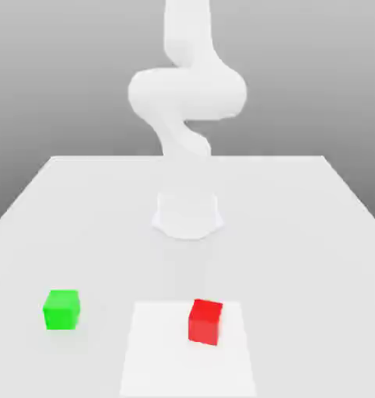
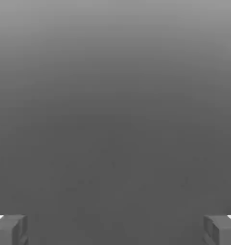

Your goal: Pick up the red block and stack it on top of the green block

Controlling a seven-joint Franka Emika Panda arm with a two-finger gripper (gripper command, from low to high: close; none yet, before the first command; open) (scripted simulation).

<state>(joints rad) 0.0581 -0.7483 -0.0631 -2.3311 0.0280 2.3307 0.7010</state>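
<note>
On the exterior view's left, the green block (image 1: 61, 309) sits on the bare table (image 1: 315, 233). To its right, well apart, the red block (image 1: 205, 321) rests on a paler square patch (image 1: 155, 350) near the front edge. The arm (image 1: 187, 101) rises behind, its hand out of frame past the top edge. In the hand view the gripper (image 2: 115, 229) is spread wide, fingertips (image 2: 9, 228) far apart and nothing between them.

The step is the reach: centre the jaws over red, align them square to its faces, descend straight, close only once both fingers flank it. No brand, label or writing is legible anywhere.
</note>
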